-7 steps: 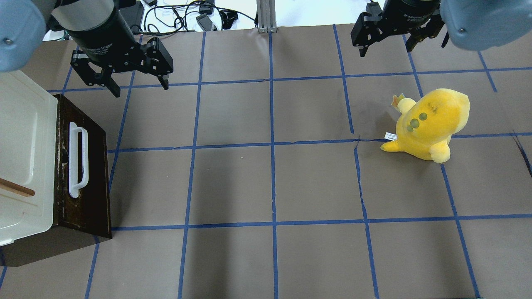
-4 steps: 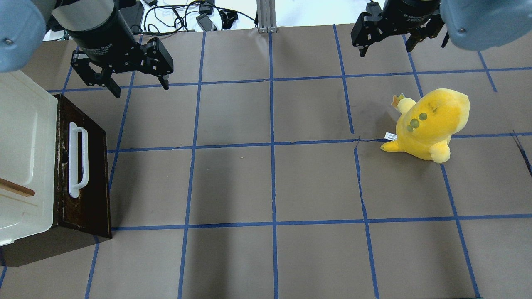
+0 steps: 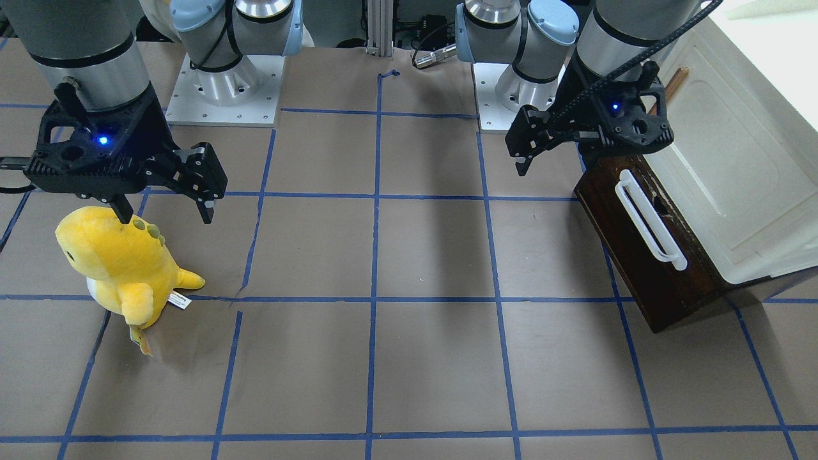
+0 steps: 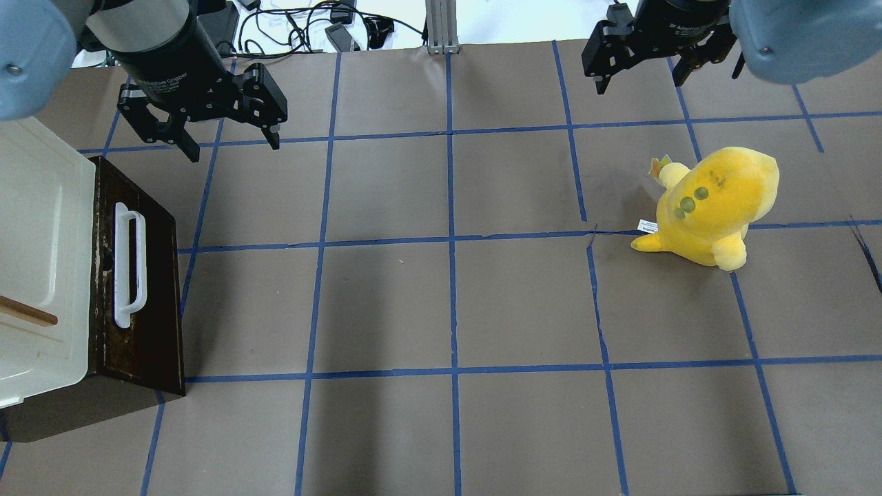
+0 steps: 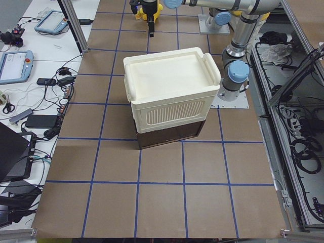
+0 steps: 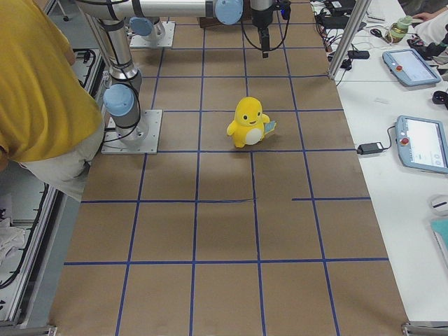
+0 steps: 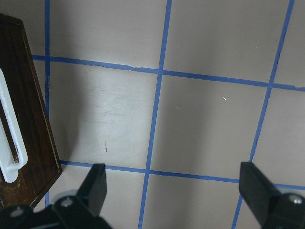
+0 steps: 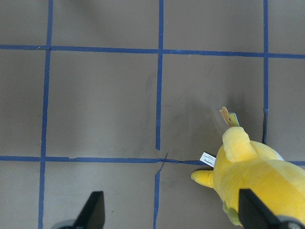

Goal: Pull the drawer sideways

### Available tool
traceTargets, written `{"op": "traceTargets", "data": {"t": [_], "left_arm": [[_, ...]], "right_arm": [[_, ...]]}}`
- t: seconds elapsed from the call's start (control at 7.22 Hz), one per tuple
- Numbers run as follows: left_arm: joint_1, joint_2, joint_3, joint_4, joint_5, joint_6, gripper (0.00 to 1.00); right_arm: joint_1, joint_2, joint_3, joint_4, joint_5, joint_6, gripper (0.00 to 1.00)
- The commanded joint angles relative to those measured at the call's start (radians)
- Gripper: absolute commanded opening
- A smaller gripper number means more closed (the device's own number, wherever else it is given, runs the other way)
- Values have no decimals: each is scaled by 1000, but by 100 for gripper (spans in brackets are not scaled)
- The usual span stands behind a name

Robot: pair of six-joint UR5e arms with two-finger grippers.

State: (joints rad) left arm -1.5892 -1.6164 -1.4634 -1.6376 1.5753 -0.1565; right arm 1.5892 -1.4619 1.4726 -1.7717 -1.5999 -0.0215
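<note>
The drawer (image 4: 148,289) has a dark brown front with a long white bar handle (image 4: 129,265). It sits at the bottom of a cream cabinet (image 4: 34,227) at the table's left edge. Its side walls and inside are hidden. It also shows in the front-facing view (image 3: 645,262) and the left wrist view (image 7: 26,95). My left gripper (image 4: 233,143) is open and empty, hovering beyond the drawer's far end and apart from it. My right gripper (image 4: 637,79) is open and empty at the far right, above and beyond a yellow plush toy (image 4: 710,207).
The plush toy (image 3: 121,262) stands on the brown gridded table (image 4: 448,303) right of centre. Cables and devices lie past the far edge (image 4: 303,27). A person in a yellow shirt (image 6: 35,91) stands beside the robot bases in the right exterior view.
</note>
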Motion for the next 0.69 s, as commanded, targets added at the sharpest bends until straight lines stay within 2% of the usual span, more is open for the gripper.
{"op": "traceTargets", "data": {"t": [0.0, 0.55], "left_arm": [[0, 1, 0, -1, 0, 0, 100], [-23, -57, -5, 13, 20, -98, 100]], "right_arm": [[0, 0, 0, 0, 2, 0, 100], [0, 0, 0, 0, 0, 0, 100]]}}
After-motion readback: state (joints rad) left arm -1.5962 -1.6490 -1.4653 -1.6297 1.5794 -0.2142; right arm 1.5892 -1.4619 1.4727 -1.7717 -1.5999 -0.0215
